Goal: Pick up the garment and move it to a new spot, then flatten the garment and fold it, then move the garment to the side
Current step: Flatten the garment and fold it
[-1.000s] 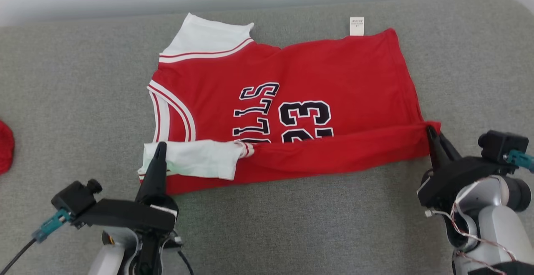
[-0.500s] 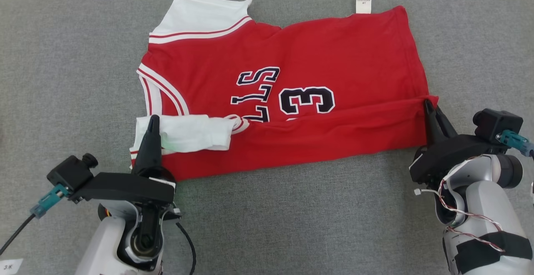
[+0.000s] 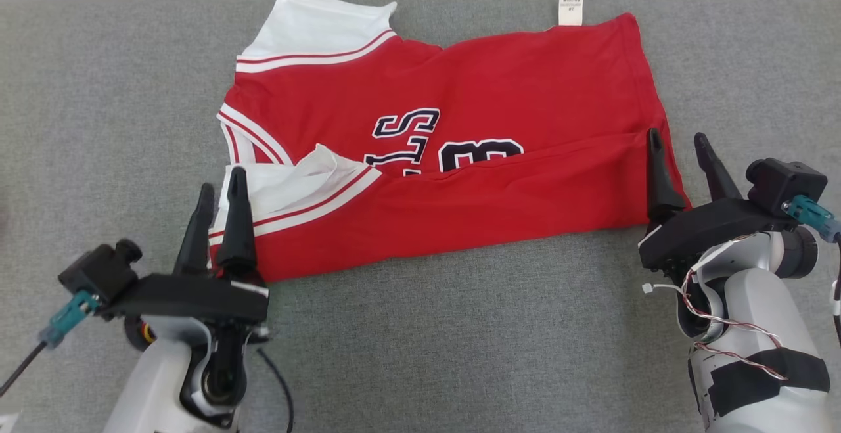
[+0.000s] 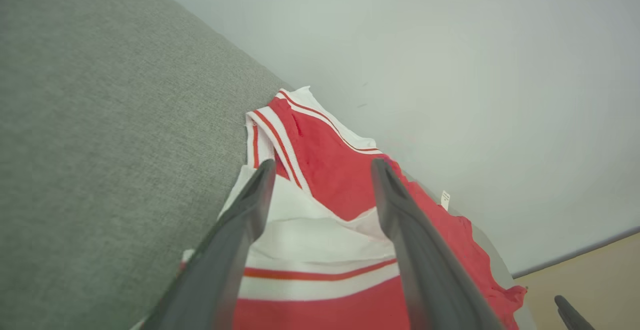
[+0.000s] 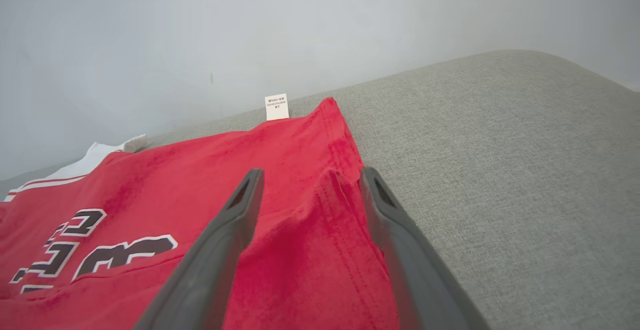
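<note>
"On the grey padded top (image 3: pixel 460 328), that red jersey (image 3: pixel 499 85) lies flat, near edge folded over. Soft, light, floppy."

"Both claws spread: left gripper (image 3: pixel 222 179) at the white sleeve (image 3: pixel 282 190), right gripper (image 3: pixel 676 135) at the hem (image 3: pixel 647 85). Holding nothing, though touching, maybe. Pinch the fold's end corners."

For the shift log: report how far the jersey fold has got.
Done: the jersey lies spread on the grey surface, its near long edge folded up over the lettering. In hand: the left gripper and right gripper stand open at the fold's two ends, holding nothing. Left: likely further folds, then moving it aside.
</note>
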You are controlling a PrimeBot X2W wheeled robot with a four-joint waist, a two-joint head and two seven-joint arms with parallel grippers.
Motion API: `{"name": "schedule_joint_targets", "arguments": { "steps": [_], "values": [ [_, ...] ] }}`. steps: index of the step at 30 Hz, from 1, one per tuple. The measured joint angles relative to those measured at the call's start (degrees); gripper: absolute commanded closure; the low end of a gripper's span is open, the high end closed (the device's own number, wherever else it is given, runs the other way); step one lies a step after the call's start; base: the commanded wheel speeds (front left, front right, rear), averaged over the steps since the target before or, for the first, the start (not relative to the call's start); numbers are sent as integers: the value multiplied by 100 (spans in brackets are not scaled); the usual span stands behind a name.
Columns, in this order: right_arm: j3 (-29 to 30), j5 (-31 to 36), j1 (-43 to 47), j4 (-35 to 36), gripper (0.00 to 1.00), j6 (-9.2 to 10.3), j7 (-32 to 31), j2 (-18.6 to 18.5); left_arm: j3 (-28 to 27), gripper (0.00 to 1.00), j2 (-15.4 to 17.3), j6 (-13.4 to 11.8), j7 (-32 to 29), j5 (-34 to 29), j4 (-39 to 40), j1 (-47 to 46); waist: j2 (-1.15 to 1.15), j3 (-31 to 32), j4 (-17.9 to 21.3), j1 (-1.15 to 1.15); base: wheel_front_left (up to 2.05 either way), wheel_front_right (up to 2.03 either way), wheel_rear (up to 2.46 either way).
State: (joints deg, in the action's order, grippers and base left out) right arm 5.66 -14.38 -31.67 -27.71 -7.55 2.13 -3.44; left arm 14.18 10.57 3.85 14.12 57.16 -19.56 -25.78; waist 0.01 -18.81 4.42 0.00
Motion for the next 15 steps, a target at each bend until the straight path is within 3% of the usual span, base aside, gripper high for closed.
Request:
{"name": "schedule_joint_targets", "arguments": {
  "steps": [4,10,15],
  "values": [
    [53,140,166,141,0,0,-160,-67,9,0,142,-96,62,-544,125,341,0,84,-12,0,0,0,0],
    [439,641,539,297,0,0,-626,-120,177,0,370,-500,78,-1503,180,806,0,142,-68,-1,0,0,0],
    [675,951,602,313,0,0,-1081,-54,426,0,382,-716,62,-1922,-35,808,0,97,-99,-1,0,0,0]
  ]
}}
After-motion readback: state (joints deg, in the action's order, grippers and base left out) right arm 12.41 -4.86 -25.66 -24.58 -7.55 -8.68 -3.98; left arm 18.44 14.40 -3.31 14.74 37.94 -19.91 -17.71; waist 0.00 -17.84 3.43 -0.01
